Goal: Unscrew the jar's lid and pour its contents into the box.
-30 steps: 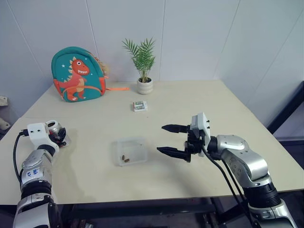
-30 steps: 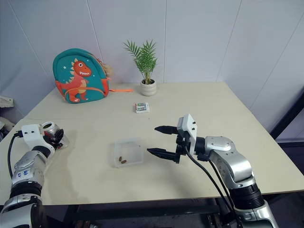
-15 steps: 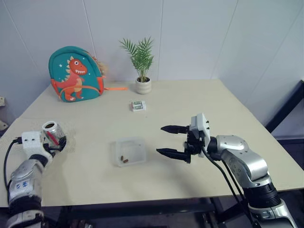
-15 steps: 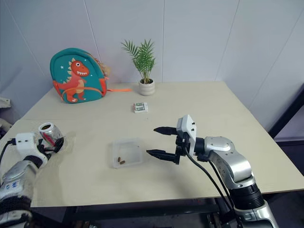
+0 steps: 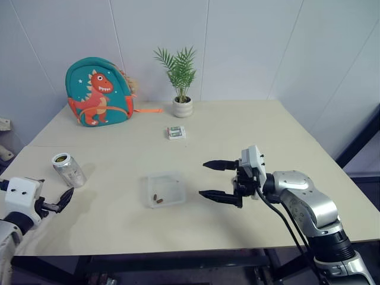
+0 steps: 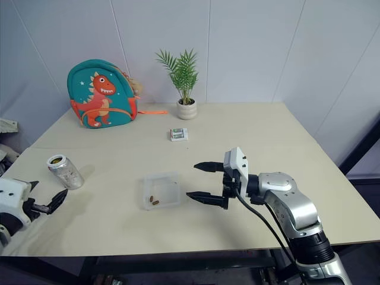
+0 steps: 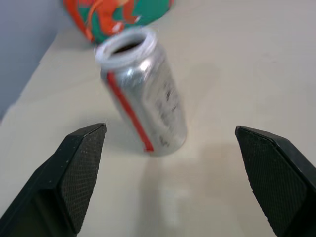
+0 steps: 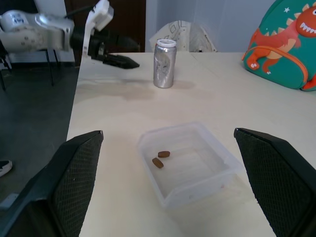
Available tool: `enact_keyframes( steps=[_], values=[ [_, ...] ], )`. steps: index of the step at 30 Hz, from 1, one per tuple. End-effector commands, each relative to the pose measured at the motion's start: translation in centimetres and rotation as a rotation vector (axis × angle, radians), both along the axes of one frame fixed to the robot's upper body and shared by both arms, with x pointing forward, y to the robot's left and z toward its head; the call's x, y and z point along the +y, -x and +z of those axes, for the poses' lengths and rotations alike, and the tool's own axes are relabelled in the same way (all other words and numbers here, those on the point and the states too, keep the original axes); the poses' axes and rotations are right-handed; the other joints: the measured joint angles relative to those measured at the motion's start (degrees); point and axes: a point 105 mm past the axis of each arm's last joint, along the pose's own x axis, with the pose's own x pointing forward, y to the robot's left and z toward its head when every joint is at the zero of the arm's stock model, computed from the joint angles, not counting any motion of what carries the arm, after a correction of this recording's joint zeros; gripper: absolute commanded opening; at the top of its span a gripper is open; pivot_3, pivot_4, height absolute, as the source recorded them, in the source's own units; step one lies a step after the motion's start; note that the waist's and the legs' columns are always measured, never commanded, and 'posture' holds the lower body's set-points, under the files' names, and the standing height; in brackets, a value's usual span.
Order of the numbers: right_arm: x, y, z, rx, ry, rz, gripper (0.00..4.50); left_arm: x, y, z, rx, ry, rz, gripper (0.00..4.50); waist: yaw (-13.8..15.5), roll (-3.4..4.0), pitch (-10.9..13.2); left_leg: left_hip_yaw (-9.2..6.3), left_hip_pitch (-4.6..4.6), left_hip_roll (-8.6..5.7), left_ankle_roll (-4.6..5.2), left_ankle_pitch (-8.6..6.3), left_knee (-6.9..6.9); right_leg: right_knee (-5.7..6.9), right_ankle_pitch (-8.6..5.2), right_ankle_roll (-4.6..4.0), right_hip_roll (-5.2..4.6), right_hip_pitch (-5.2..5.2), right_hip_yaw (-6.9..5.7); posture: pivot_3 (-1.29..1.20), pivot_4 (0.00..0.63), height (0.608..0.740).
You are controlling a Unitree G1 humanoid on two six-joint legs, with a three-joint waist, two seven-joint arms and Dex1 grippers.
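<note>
Left hand (image 6: pixel 44 204), partly cut off, spread near the open silver jar (image 6: pixel 65 171); right hand (image 6: pixel 203 181) spread beside the box (image 6: pixel 160 190).

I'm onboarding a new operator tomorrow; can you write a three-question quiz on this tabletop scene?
1. True or false: the left end effector grips the jar.
2. What lies in the box? A) two brown pieces B) the lid C) nothing
3. What stands at the table's far edge beside the backpack?

Key: 1. False; it is open, apart from the upright, uncapped jar. 2. A; the contents. 3. The potted plant.
</note>
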Motion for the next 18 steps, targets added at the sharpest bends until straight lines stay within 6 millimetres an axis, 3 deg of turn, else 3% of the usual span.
enact_keyframes(
  steps=[1,3,6,10,18],
  values=[
    [-1.5,0.4,1.0,-0.079,0.021,0.004,4.5,-4.3,1.1,2.9,-0.057,-0.103,-0.277,4.47,0.0,0.0,0.0,0.01,0.0,0.0,0.01,0.0,-0.05,-0.1,0.0,0.0,-0.01,0.01,0.0,0.0,0.15,0.74],
    [-2.2,0.5,1.0,-0.099,0.039,0.006,4.5,-6.5,1.9,3.5,-0.081,-0.153,-0.409,4.47,0.0,0.0,0.0,0.06,0.0,0.0,0.04,0.0,-0.24,-0.29,0.01,-0.01,-0.04,0.01,0.02,0.0,0.15,0.74],
    [-2.9,0.2,1.5,-0.144,0.043,-0.004,4.5,-8.1,2.5,3.0,-0.01,-0.189,-0.54,4.47,-0.1,0.01,0.0,0.08,0.0,0.01,0.06,-0.01,-0.43,-0.42,0.0,-0.03,-0.03,0.0,0.01,0.0,0.15,0.74],
    [-3.5,0.4,1.8,-0.147,0.078,-0.002,4.5,-8.0,1.7,3.3,0.014,-0.195,-0.59,4.47,-0.3,0.1,0.1,0.1,0.0,0.03,0.06,-0.03,-0.46,-0.39,-0.02,-0.04,0.07,-0.06,0.03,0.0,0.15,0.74],
    [-5.5,0.8,0.6,-0.114,0.134,-0.065,4.5,-11.0,-0.1,1.9,0.06,-0.153,-0.709,4.47,-0.2,0.08,0.0,0.12,0.0,0.0,0.09,-0.02,-0.35,-0.36,0.01,0.03,0.09,-0.01,0.07,0.0,0.15,0.74]
  ],
)
